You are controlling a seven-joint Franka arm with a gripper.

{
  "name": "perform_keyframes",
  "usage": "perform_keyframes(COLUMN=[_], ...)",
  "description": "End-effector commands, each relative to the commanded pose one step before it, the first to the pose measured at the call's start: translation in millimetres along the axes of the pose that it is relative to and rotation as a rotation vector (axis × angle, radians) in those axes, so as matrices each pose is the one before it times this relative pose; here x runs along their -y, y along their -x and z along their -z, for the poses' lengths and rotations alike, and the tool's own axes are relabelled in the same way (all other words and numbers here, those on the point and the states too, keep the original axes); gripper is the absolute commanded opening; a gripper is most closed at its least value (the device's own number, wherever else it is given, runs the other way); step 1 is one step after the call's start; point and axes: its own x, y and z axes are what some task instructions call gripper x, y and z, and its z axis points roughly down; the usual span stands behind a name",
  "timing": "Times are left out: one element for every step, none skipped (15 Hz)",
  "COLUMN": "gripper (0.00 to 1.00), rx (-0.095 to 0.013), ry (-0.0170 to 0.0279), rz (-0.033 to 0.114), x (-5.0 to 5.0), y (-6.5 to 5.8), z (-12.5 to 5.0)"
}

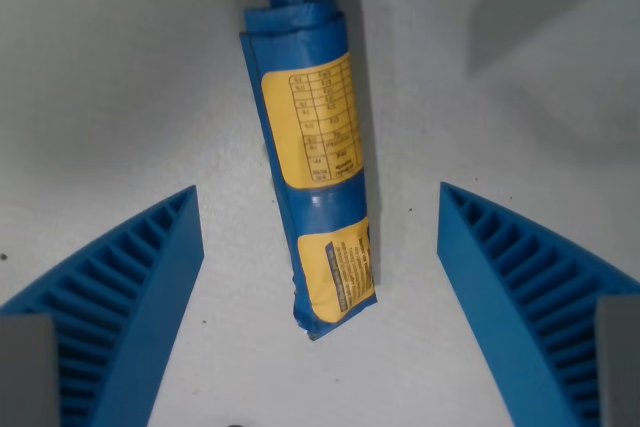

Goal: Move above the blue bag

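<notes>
Pale grey counter (120,67) fills the wrist view, plain, with soft shadows at 1 o'clock and a few dark specks.

Claw (320,237) next in size: two blue ribbed fingers, one rising from 7 o'clock (130,297), the other from 5 o'clock (520,287), tips pointing up and inward. Spread wide, nothing gripped, neither finger touching anything. Grey mount blocks show at both bottom corners.

Blue bag (315,162) lies on the counter in the gap between the fingers, centre of frame, long axis running 12 to 6 o'clock, lower end leaning slightly toward 5. Rolled or folded into a narrow bundle, crumpled edge at the 12 o'clock end. Clear of both fingers, somewhat nearer the 5 o'clock one at its bottom end.

Yellow label (320,117) with a printed table sits on the upper half of the bag; a second yellow patch (340,272) with small text near its 6 o'clock end. Text too small to read.
</notes>
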Motion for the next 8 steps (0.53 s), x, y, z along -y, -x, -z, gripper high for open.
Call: perform_keyframes(gripper=[1.00, 1.00, 1.00, 1.00, 1.00, 1.00, 1.00, 1.00], rx=[-0.0502, 0.0010, 0.0002, -0.0002, -0.0002, 0.0003, 0.0004, 0.0000], ry=[0.10336, 0.00010, -0.00081, -0.00012, -0.00042, -0.00049, -0.00065, 0.00000], rz=[0.0793, -0.0037, -0.0040, -0.0042, -0.0050, -0.0057, -0.0056, 0.0000], x=[1.18, 0.16, 0.18, 0.18, 0.19, 0.20, 0.22, 0.00], y=[6.32, 0.09, 0.08, 0.08, 0.09, 0.10, 0.11, 0.00], z=[-4.46, -0.66, -0.57, -0.49, -0.40, -0.29, -0.14, 0.00])
